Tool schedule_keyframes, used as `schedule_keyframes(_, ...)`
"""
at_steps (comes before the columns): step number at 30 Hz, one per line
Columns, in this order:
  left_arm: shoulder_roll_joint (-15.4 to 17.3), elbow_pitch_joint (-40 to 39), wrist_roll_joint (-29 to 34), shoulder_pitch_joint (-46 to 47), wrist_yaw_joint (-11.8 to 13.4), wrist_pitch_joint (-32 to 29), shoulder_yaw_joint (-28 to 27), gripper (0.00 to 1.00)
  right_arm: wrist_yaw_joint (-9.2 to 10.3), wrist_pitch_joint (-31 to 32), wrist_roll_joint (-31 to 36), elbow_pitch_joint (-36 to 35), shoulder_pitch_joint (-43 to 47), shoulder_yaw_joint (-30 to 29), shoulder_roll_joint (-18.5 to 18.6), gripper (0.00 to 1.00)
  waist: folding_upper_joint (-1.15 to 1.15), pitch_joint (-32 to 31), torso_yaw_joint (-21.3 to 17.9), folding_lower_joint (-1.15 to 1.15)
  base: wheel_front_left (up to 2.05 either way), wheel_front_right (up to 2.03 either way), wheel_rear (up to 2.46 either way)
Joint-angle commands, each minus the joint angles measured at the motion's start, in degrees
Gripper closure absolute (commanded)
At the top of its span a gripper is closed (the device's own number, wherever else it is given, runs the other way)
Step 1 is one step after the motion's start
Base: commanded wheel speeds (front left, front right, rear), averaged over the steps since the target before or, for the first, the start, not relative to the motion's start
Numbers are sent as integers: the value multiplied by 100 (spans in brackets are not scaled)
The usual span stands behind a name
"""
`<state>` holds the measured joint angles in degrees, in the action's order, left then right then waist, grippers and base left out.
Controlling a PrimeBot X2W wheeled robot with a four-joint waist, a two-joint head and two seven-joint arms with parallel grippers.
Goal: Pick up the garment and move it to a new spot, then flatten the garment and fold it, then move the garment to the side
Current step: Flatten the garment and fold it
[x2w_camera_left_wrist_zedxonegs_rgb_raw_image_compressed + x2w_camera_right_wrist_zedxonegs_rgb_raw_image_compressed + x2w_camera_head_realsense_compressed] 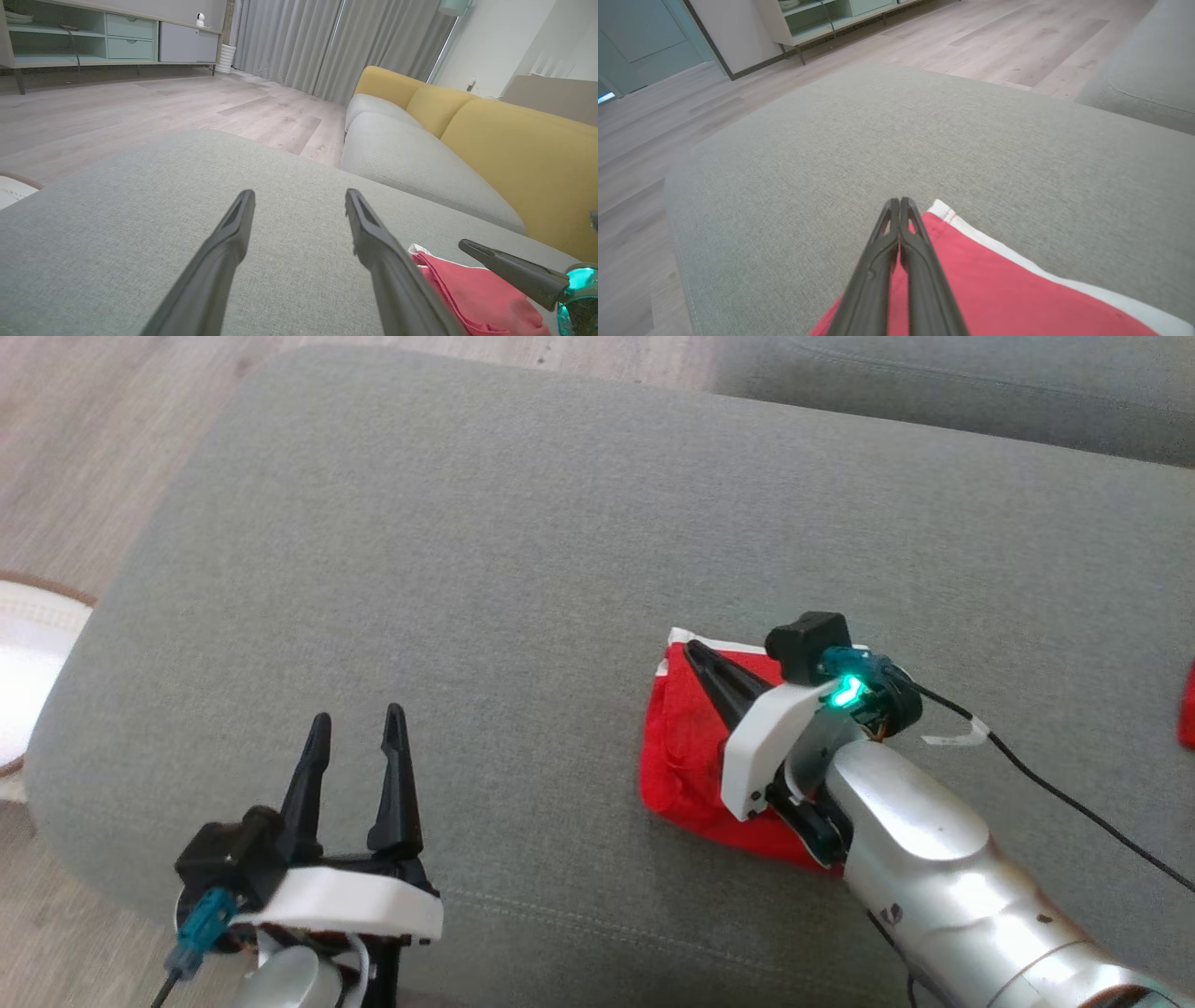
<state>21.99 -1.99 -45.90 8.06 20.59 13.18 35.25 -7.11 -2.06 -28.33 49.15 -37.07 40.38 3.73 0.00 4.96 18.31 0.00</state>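
Note:
The garment (681, 747) is a small folded red bundle with a white trim, lying on the grey cushion (560, 523) right of centre. My right gripper (691, 649) is shut, its fingers lying over the top of the garment with the tips at its far white-edged corner. In the right wrist view the shut gripper (900, 200) has nothing visible between its fingers and the garment (994, 289) is spread beneath. My left gripper (357, 719) stands open and empty over bare cushion at the lower left, well apart from the garment. The left wrist view shows the open gripper (299, 193), the garment (467, 289) and the right gripper (462, 245).
Wooden floor (75, 448) lies beyond the cushion's left edge, with a white brown-rimmed object (19, 663) on it. A second grey cushion (934, 383) adjoins at the top right, with yellow backrests (514, 154) behind. A red item (1187, 705) shows at the right edge. A black cable (1074, 793) trails from my right wrist.

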Motion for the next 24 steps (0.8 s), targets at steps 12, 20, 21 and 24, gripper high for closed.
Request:
schedule_keyframes(12, 113, -223, 11, 154, 27, 71, -236, 0, -37, -509, 156, 44, 325, 222, -85, 100, 0, -126, -460, 0, 0, 0, 0)
schedule_keyframes(20, 119, -250, 6, 177, 30, 68, -231, 0, -37, -298, 138, -222, 815, 718, 57, 100, 0, -58, -457, 0, 0, 0, 0)
schedule_keyframes(21, 121, -246, 4, 176, 31, 70, -236, 0, -37, -280, 136, -269, 845, 788, 79, 100, 0, -51, -449, 0, 0, 0, 0)
schedule_keyframes(24, 119, -237, 5, 180, 27, 74, -237, 0, -37, -219, 100, -441, 942, 1020, 106, 100, 0, -43, -415, 0, 0, 0, 0)
